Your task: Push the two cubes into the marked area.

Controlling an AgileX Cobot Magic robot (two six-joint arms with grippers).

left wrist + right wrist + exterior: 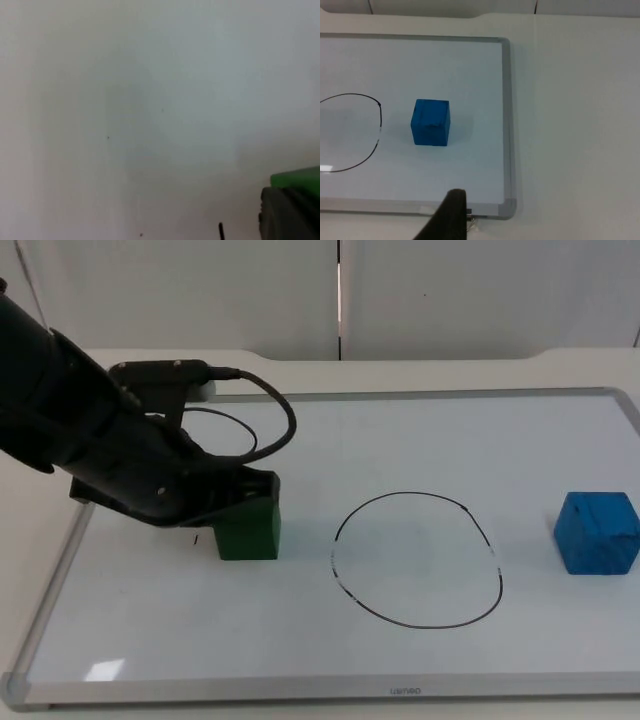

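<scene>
Currently the green cube (248, 528) touches the left gripper (232, 502) (finger state unclear), outside the drawn circle (417, 559); one blue cube (597, 532) lies apart.

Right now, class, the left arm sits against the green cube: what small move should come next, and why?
Probably a short push of the green cube toward the drawn circle. The left tool is at the cube's far side from the circle, and the cube lies outside the line on the whiteboard. The blue cube also sits outside it, untouched.

Whiteboard (560, 640), green cube (250, 532), blue cube (597, 532), drawn circle (420, 625)
</scene>
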